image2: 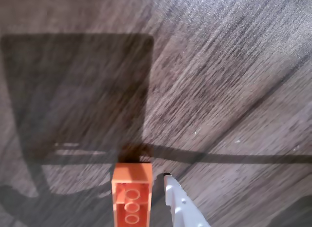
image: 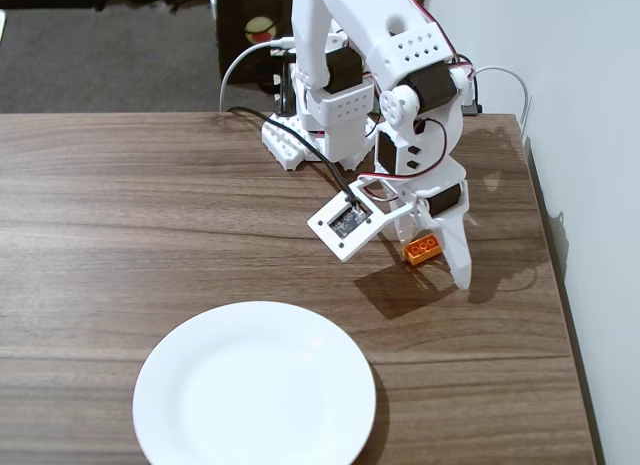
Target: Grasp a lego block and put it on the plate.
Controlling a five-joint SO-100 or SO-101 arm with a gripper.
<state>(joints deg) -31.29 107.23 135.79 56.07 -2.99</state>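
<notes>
Table [image: 120, 205] is mostly bare, plate [image: 255, 387] sits well down-left of the block [image: 423, 249], and the gripper [image: 440, 260] seems to be pinching that block, but only by its edge, so it might slip out mid-carry.

The fixed view looks down at a steep slant from the near edge of the table [image: 120, 205], facing the far wall, and takes in most of the arm [image: 370, 95], the plate [image: 255, 385] near its bottom edge and the table's right side. The wrist view rides close above the wood, looking almost straight down at a small patch. Both views share the block [image: 423, 248] [image2: 131, 195], one white finger [image2: 183, 207] beside it and the shadowed wood around them.
</notes>
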